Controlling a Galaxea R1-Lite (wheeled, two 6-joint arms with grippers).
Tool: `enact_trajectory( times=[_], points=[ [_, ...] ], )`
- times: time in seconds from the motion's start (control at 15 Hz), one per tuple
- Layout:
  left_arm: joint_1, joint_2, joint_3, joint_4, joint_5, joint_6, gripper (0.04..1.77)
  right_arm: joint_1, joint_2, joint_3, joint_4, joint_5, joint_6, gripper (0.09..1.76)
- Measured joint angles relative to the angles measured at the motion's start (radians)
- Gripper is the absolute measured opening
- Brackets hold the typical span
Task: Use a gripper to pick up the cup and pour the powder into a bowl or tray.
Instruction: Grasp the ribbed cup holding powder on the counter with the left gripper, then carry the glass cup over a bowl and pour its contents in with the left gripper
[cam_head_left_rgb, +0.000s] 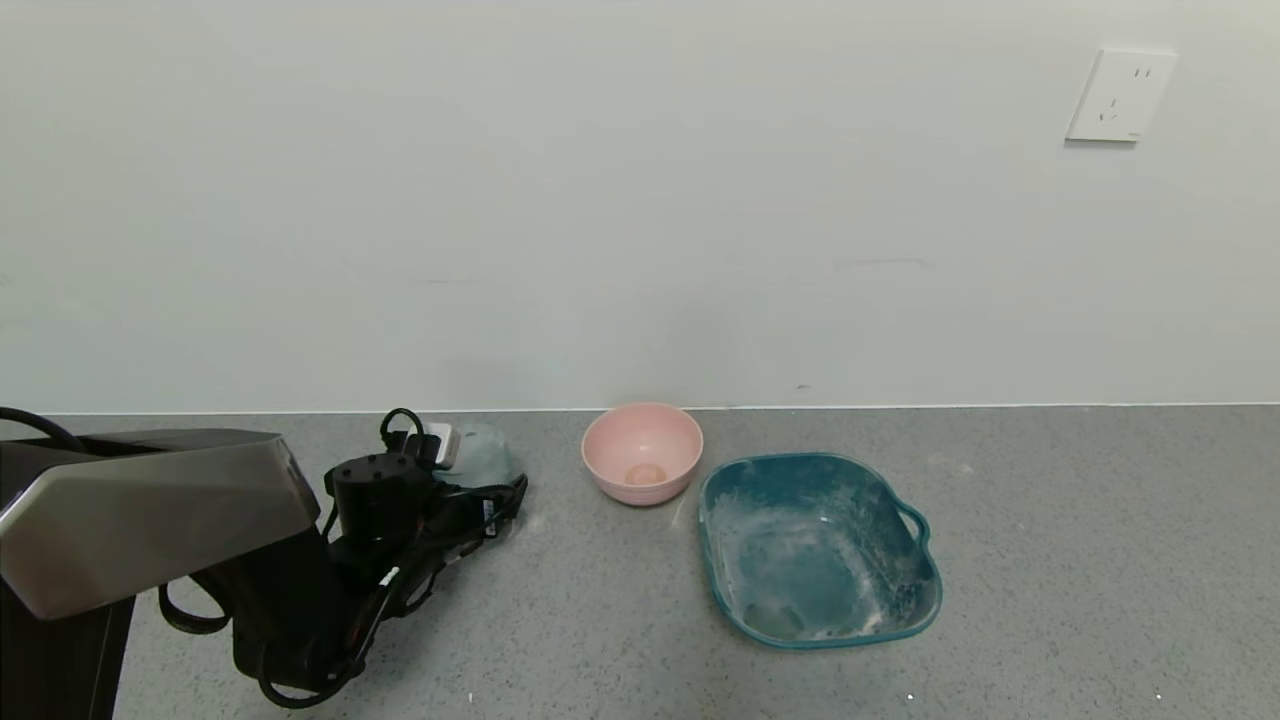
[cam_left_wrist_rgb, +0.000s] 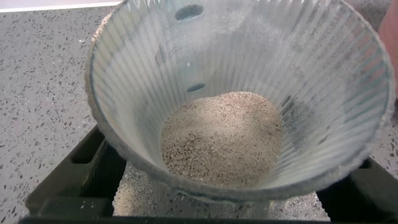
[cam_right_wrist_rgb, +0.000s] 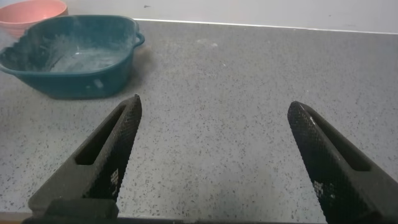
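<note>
My left gripper (cam_head_left_rgb: 470, 478) is open around the cup (cam_left_wrist_rgb: 239, 93), which stands on the counter (cam_head_left_rgb: 1050, 560) left of the pink bowl (cam_head_left_rgb: 642, 452) with powder (cam_left_wrist_rgb: 221, 138) inside. The left arm reaches low toward the wall. My right gripper (cam_right_wrist_rgb: 217, 158) hovers with fingers wide apart, near the green tray (cam_head_left_rgb: 820, 548).

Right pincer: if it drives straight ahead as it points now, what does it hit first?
Nothing nearby: the open right pincer faces bare counter. The teal tray sits off to one side of that line. Depth is unclear.
</note>
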Motion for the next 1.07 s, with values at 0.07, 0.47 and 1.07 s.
enact_trajectory(
  times=[0.07, 0.47, 1.07],
  points=[
    [0.000, 0.001, -0.001, 0.000, 0.000, 0.000, 1.72, 0.000, 0.000, 0.000, 0.000, 0.000, 0.000, 1.71],
    [0.000, 0.000, 0.002, 0.000, 0.000, 0.000, 1.32, 0.000, 0.000, 0.000, 0.000, 0.000, 0.000, 1.71],
    [0.000, -0.033, 0.003, 0.049, 0.011, 0.001, 1.31, 0.000, 0.000, 0.000, 0.000, 0.000, 0.000, 1.71]
  ],
)
